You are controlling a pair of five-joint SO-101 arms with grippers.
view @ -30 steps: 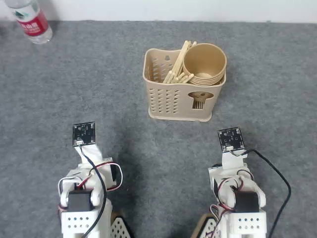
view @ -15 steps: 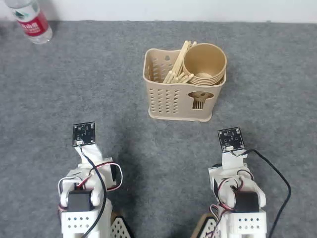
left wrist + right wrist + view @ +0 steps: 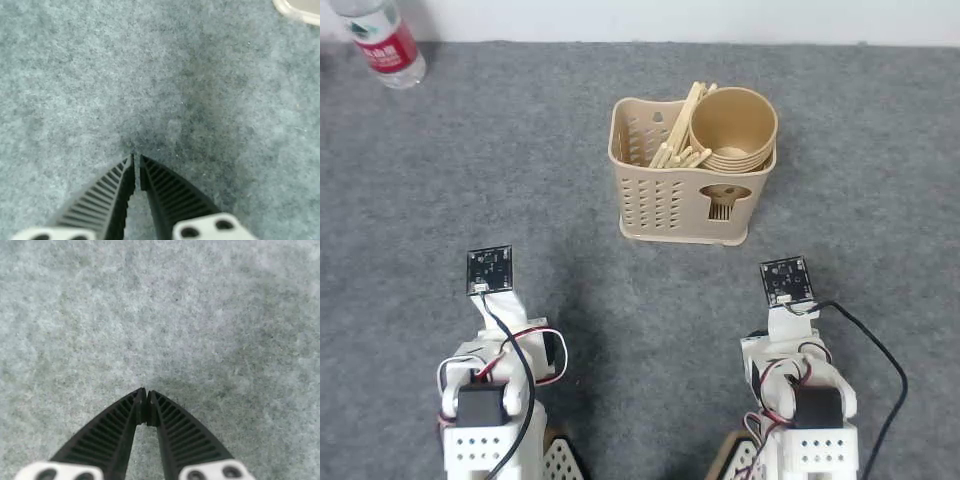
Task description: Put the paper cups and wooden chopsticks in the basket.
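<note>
Short of the basket [image 3: 670, 205], the left gripper [image 3: 136, 159] and right gripper [image 3: 146, 392] rest closed and empty over carpet [image 3: 75, 60], likely parked because the job looks done. Inside it, paper cups [image 3: 732, 120] stand nested beside leaning wooden chopsticks [image 3: 682, 122].

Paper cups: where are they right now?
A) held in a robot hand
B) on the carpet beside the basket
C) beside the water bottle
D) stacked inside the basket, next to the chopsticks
D: the high view shows the paper cups nested inside the basket, with the wooden chopsticks leaning beside them.
</note>
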